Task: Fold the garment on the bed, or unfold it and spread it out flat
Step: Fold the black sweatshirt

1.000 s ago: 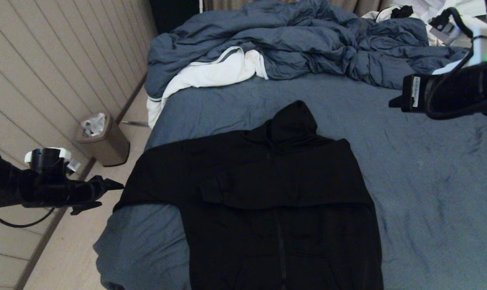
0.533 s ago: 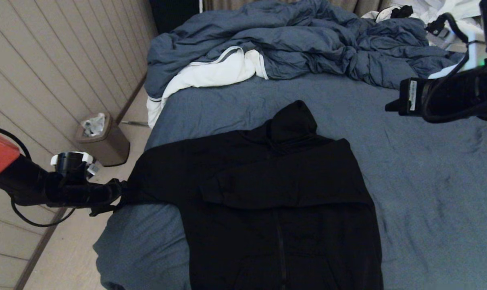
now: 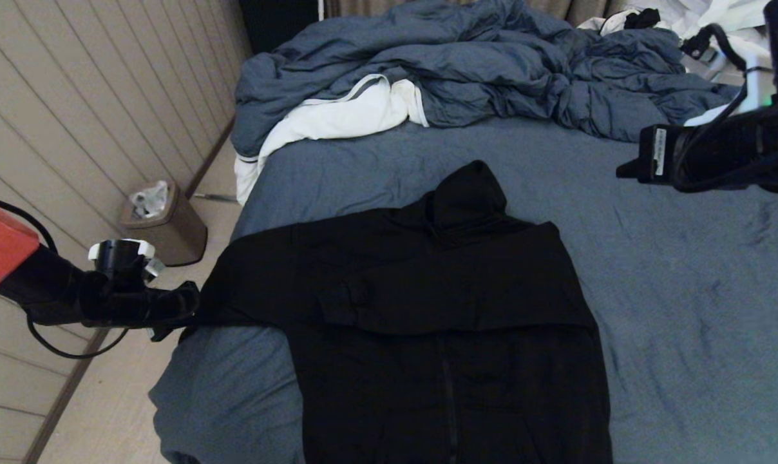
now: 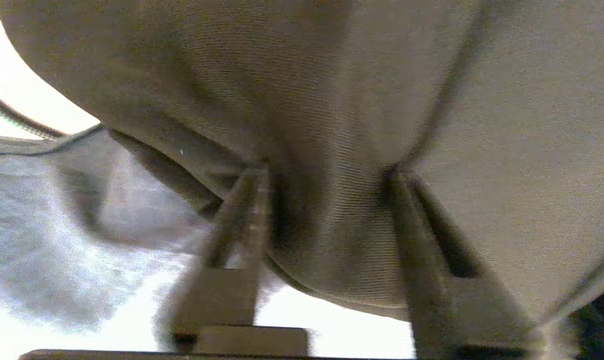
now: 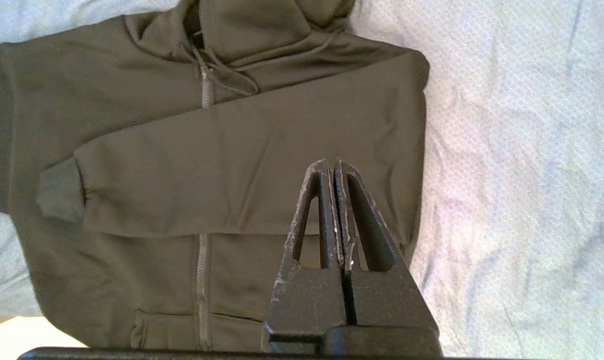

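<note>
Blue-grey bed, black garment spread flat, rumpled duvet

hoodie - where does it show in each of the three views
Head view: hoodie fills the lower middle of the bed, its outstretched sleeve reaching the left gripper.
Left wrist view: its fabric fills most of the picture, pinched between the fingers.
Right wrist view: it takes up the left and middle, beyond the shut right gripper.
Shared landmark: the blue-grey sheet.

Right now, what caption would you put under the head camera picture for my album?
Left gripper pinches the black hoodie's outstretched sleeve cuff at the bed's edge; right gripper hovers shut.
</note>
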